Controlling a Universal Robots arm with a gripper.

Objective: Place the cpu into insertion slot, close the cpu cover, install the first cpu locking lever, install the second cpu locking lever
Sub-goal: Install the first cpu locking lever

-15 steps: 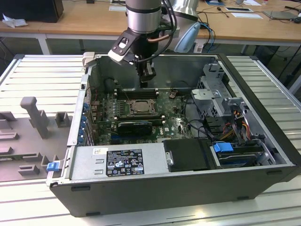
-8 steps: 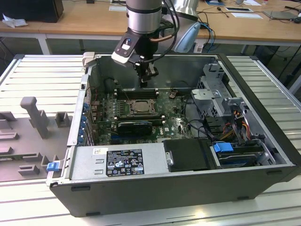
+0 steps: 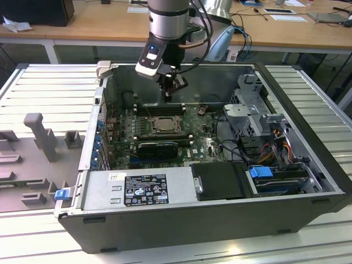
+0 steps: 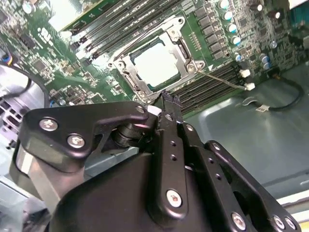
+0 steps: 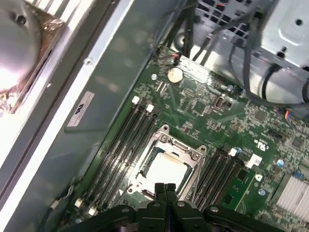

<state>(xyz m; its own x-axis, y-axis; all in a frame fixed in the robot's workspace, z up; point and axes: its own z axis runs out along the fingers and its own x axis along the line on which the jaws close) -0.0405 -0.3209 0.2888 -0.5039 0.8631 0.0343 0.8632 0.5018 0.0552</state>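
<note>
Where end effector (image 5: pixel 164 189) hovers, cpu cover (image 5: pixel 179 144) edge hides.

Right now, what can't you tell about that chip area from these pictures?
1. Pins beneath the cpu: covered by it in both wrist views.
2. Near edge of the cpu cover: first wrist view, behind the gripper.
3. The cpu in the exterior view: too small to distinguish.

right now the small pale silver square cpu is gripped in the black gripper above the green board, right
Not quite. The small pale silver square cpu lies in the dark-framed square insertion slot on the green board, as the first wrist view shows; the black gripper above it is shut on nothing.
</note>
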